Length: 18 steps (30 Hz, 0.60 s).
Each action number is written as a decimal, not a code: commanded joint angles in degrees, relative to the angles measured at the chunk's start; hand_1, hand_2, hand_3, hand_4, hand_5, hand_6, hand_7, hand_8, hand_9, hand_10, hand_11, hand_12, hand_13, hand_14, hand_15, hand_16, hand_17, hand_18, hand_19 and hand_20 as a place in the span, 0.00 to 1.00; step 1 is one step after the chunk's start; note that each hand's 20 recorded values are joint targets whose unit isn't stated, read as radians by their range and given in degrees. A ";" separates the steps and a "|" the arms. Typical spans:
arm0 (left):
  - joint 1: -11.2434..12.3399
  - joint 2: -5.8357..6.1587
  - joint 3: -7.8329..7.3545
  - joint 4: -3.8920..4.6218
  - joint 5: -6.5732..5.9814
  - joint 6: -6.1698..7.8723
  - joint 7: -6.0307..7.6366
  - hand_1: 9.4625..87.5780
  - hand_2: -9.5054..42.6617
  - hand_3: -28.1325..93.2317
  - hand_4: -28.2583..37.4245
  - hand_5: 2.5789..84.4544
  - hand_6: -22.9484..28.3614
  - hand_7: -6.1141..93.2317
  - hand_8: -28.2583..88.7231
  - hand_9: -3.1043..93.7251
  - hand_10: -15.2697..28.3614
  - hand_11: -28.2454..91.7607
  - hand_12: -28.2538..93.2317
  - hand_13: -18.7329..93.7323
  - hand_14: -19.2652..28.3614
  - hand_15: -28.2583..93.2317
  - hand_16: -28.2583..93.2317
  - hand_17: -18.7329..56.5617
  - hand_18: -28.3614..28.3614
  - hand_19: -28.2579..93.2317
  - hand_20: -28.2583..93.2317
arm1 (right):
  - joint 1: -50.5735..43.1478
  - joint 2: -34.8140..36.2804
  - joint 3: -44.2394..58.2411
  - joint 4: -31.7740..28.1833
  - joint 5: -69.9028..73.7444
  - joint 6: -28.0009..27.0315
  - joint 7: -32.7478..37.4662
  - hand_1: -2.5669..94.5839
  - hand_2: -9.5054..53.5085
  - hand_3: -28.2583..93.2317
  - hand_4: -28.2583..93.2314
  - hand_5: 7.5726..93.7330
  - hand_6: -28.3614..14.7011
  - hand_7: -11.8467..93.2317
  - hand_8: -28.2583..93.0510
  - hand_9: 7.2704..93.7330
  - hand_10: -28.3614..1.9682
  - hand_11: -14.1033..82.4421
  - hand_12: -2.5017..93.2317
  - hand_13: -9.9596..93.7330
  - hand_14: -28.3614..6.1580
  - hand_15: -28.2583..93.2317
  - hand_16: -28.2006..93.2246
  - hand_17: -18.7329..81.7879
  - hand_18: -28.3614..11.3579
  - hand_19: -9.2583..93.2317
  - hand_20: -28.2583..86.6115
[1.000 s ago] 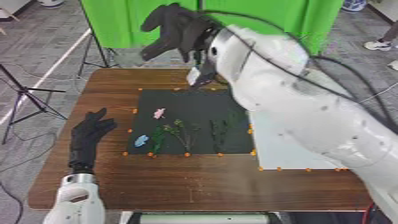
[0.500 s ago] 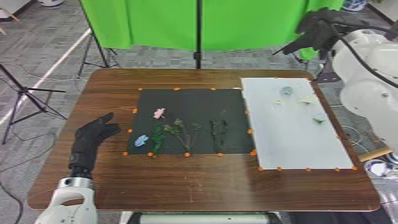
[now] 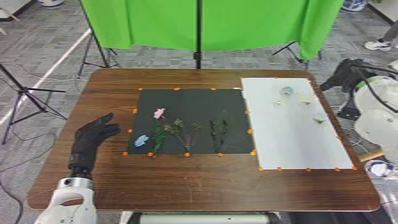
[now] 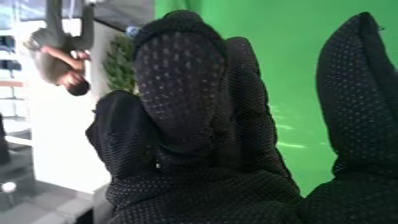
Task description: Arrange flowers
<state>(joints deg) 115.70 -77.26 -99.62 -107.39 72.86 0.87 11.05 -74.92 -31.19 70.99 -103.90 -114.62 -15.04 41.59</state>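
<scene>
In the head view, the brown worktop (image 3: 178, 187) carries a black sheet (image 3: 182, 103) at the middle of the frame and a white sheet (image 3: 306, 145) to the right of it. On the black sheet lie a pink flower (image 3: 159, 113), a blue flower (image 3: 141, 140) near its lower left corner, a leafy green sprig (image 3: 158, 139), branching stems (image 3: 182, 132) and a dark green sprig (image 3: 218, 131). Small pale blooms (image 3: 287, 91) lie on the upper part of the white sheet. The left hand (image 3: 91, 137), at the left of the frame, is relaxed and only slightly open. The right hand (image 3: 345, 76) is at the upper right, beside the worktop; in the right wrist view the right hand (image 4: 213, 195) is partly open, its thumb apart from its upright fingers.
</scene>
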 commanded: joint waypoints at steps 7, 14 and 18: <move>0.40 -2.22 0.66 1.63 0.43 -1.71 -0.81 0.25 0.36 0.71 0.07 0.57 0.64 0.12 0.20 0.57 0.76 0.43 0.32 0.57 0.85 0.45 0.19 0.41 0.82 0.48 0.36 | -7.29 -5.55 1.10 3.77 -1.56 3.04 0.46 0.41 0.00 0.75 0.10 0.60 0.69 0.25 0.16 0.82 0.45 0.27 0.20 0.99 0.73 0.64 0.49 0.76 0.27 1.00 0.66; 0.06 -2.19 0.60 1.76 0.47 -1.92 -0.82 0.25 0.36 0.71 0.07 0.57 0.64 0.12 0.20 0.57 0.76 0.43 0.32 0.57 0.85 0.45 0.19 0.41 0.82 0.48 0.36 | -9.41 -6.66 1.14 4.86 -1.71 1.59 0.91 0.41 0.00 0.75 0.10 0.60 0.70 0.25 0.15 0.81 0.46 0.27 0.20 0.99 0.73 0.64 0.49 0.77 0.27 1.00 0.66; 0.00 -2.22 0.65 1.90 0.33 -1.81 -0.93 0.25 0.36 0.71 0.07 0.57 0.64 0.12 0.20 0.57 0.76 0.43 0.32 0.57 0.85 0.45 0.19 0.41 0.82 0.48 0.36 | -10.39 -7.39 1.48 5.47 -0.28 2.75 1.36 0.42 0.00 0.75 0.10 0.60 0.70 0.26 0.15 0.81 0.46 0.27 0.20 0.99 0.74 0.64 0.49 0.77 0.27 1.00 0.66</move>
<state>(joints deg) 115.37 -77.78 -100.01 -107.26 73.04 -0.39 10.89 -82.93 -37.37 72.43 -99.42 -115.40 -12.75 41.97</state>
